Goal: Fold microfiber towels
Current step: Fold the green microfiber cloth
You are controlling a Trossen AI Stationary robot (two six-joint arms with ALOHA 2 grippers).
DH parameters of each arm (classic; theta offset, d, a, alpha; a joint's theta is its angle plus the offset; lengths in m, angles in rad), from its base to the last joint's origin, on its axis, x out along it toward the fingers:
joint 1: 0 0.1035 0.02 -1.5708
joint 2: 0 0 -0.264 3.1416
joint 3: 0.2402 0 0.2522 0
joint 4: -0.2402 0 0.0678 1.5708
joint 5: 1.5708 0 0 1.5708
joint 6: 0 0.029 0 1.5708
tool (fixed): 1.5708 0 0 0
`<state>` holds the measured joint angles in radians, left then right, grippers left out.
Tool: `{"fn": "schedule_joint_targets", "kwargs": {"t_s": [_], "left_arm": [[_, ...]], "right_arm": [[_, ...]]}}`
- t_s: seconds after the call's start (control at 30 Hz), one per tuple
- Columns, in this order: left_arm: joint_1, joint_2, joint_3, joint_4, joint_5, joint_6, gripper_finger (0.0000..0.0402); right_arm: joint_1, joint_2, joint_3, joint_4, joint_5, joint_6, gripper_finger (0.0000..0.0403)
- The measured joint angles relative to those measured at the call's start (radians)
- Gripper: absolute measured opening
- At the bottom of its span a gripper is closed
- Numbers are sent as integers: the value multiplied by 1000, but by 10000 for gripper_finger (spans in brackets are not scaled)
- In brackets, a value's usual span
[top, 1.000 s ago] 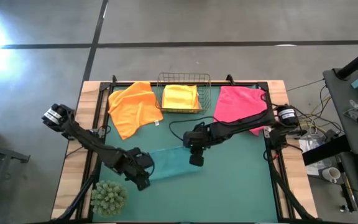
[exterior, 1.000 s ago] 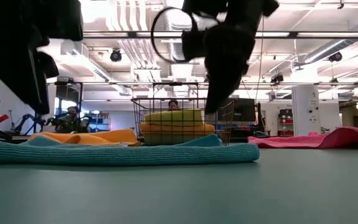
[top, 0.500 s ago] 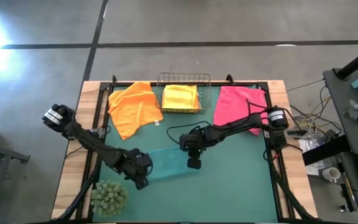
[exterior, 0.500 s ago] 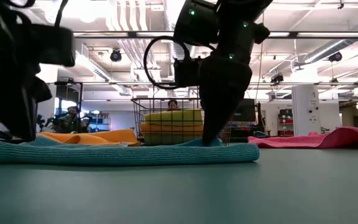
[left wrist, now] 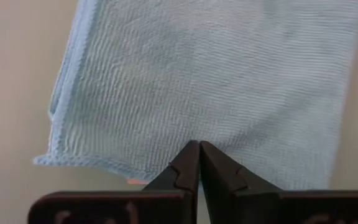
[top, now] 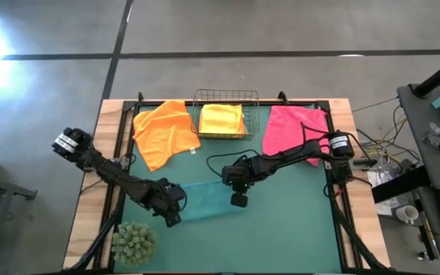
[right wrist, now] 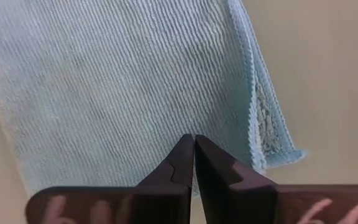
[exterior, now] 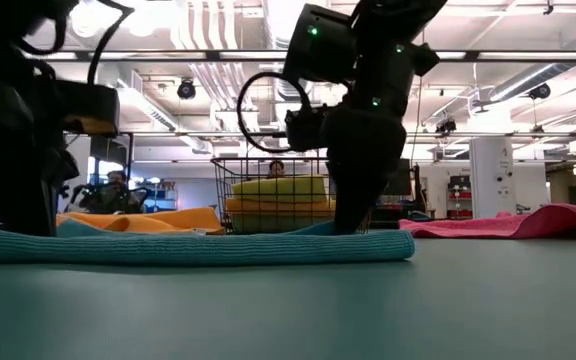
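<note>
A teal towel (top: 208, 200), folded into a long strip, lies flat on the green mat. My left gripper (top: 173, 218) is down on the strip's left short end, shut, with its tips (left wrist: 198, 146) just inside that edge. My right gripper (top: 237, 202) is down on the right short end, also shut (right wrist: 193, 140). In the low view the right gripper (exterior: 346, 228) stands on the towel (exterior: 188, 247) and the left arm fills the left side. An orange towel (top: 164, 134) and a pink towel (top: 292, 128) lie spread at the back. My left gripper meets the teal towel's left short end (left wrist: 166, 163) about midway along it. The shut fingers slant steeply down over the edge onto the cloth. How many layers lie between the tips cannot be seen. The towel lies flat on the mat. My right gripper meets the right short end (right wrist: 229, 155), nearer the corner where the folded layers show (right wrist: 272, 134). Its shut fingers slant steeply down across that edge. Whether one layer or several is pinched cannot be seen. The towel rests flat and slack.
A wire basket (top: 226, 95) with a folded yellow towel (top: 221, 120) stands at the back middle, between the orange and pink towels. A green spiky ball (top: 134, 243) sits at the near left corner. Bare mat (top: 289, 237) lies to the near right.
Both grippers have come down onto the two short ends of the teal towel, the right one from well above it. The towel has stayed flat in its place.
</note>
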<state>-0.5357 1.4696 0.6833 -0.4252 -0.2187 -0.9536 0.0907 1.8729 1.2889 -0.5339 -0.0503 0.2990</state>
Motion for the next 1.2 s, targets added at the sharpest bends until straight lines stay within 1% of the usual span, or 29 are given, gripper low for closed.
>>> {"fn": "schedule_joint_targets", "kwargs": {"t_s": [0.17,0.3,0.4,0.6,0.7,0.9,1.07,1.2], "left_arm": [[46,-4,-33,14,-13,-2,1],[84,-3,-39,3,-96,2,1],[120,-1,-41,-3,-133,55,1],[225,0,-43,8,-160,187,1],[275,1,-41,39,-155,256,1],[296,-11,20,40,-130,326,1],[288,-17,106,42,-125,339,1],[276,-18,148,139,-121,342,1]], "right_arm": [[7,0,-18,-3,-9,77,9],[35,-2,-27,-5,-29,138,8],[61,-2,-29,-6,-42,186,8],[118,-2,-30,2,-66,263,8],[135,-2,-31,9,-112,270,8],[151,-25,-12,5,-113,277,8],[149,-109,-7,-20,-13,278,8],[150,-203,-7,-125,95,272,8]]}}
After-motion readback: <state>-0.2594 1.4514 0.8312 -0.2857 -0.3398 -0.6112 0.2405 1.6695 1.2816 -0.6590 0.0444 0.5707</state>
